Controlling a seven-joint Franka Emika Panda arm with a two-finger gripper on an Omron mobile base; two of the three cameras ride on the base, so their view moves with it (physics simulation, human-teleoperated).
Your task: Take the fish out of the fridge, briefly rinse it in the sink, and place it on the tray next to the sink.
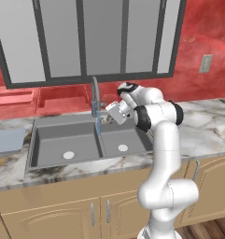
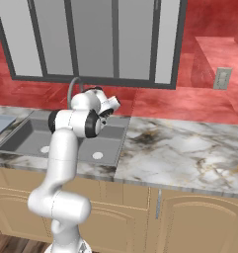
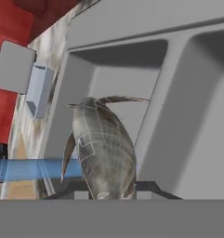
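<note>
The fish (image 3: 104, 148), silvery-grey with a thin tail, stands up between my two dark fingertips (image 3: 150, 188) in the hand view. My gripper (image 3: 111, 190) is shut on it. In the left base view the gripper (image 1: 108, 117) hangs over the dark grey two-basin sink (image 1: 62, 140), just right of the curved faucet (image 1: 94, 91). A blue stream of water (image 1: 99, 125) falls beside it and also crosses the hand view as a blue stream (image 3: 34, 169) next to the fish. The pale blue-grey tray (image 1: 6, 140) lies on the counter left of the sink. The fridge is out of view.
Marble counter (image 2: 179, 148) stretches to the right of the sink (image 2: 26, 138). A dark-framed window (image 1: 86, 37) and a red wall stand behind the faucet (image 2: 73, 86). The tray (image 2: 1, 123) shows at the left edge of the right base view. Wooden cabinet doors run below.
</note>
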